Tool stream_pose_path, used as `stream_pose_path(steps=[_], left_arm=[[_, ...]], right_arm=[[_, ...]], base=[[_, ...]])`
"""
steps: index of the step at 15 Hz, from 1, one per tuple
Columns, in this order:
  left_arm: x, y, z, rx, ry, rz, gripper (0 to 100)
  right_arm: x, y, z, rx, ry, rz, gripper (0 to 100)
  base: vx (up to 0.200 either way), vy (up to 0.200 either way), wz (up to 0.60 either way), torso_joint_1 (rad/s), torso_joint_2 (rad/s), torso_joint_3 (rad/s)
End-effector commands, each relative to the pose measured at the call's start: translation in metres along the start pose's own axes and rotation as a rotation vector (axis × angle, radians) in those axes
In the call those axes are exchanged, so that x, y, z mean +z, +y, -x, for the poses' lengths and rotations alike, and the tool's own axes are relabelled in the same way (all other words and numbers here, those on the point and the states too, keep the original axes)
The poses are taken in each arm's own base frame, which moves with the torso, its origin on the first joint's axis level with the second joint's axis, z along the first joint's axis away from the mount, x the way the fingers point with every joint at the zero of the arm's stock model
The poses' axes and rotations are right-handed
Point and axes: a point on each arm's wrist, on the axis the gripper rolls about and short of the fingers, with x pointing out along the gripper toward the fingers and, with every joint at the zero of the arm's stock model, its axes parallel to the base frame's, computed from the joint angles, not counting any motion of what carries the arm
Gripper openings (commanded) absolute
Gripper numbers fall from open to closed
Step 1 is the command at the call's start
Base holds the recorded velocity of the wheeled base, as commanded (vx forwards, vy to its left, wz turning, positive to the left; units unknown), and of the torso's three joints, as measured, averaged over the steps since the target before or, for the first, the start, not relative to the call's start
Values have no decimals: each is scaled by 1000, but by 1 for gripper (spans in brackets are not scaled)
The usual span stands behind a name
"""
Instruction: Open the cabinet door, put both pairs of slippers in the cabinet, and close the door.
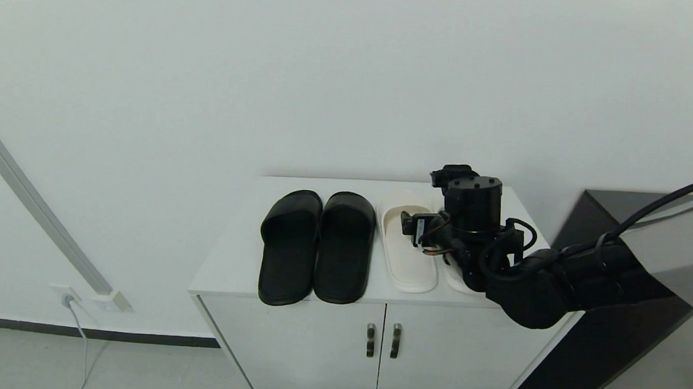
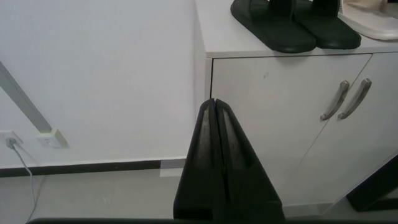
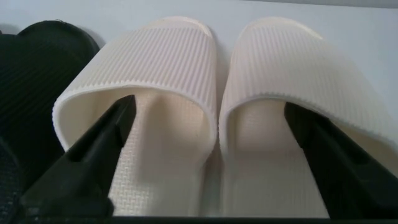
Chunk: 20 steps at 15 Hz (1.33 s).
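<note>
Claw on the left arm (image 2: 214,109) sits nearest, fingers pressed together on nothing, low by the left front corner of the cabinet (image 2: 273,124). Next out, both cabinet doors (image 1: 314,353) are shut, with the two handles (image 1: 383,340) side by side at the centre seam and neither claw on them. On the cabinet top, black slippers (image 1: 317,246) lie as a pair toward the left, soles down, heels at the front edge. White slippers (image 1: 409,251) lie just beside them to the right, the two shoes touching. Right claw (image 3: 210,107) is over the white pair with its fingers (image 3: 93,155) spread apart. One finger pokes into each shoe's opening under the strap and nothing is clamped yet. Farthest back is the plain wall, with a socket and cable (image 1: 68,299) low on the left. Progress, as I judge it, is nothing finished: door not opened, both pairs outside, closing not started. The right arm looks set to pinch the white pair together, though the door has to be opened before anything can go in.
</note>
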Motion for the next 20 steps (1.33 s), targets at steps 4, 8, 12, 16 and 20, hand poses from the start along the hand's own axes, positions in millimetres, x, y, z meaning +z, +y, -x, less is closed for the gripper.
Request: stream_pose_path(steps=[4,8,12,16,20], left_arm=[[0,0,0,0,1,0,0],[0,0,0,0,1,1,0],[0,0,0,0,1,1,0],[0,0,0,0,1,1,0],[0,0,0,0,1,1,0]], right_arm=[[-5,3,-14,-7,-1,5,0],[-1,2,-15,-12,-14,9,0],[38,-15,28,8,-79,39,0],[44,-36,90,203,-54,66,0],[20,-56,147,464,37,101,0]], base=[[0,0,0,0,0,0],[0,0,0,0,0,0],[0,0,0,0,0,0],[0,0,0,0,0,0],[0,0,0,0,0,0]])
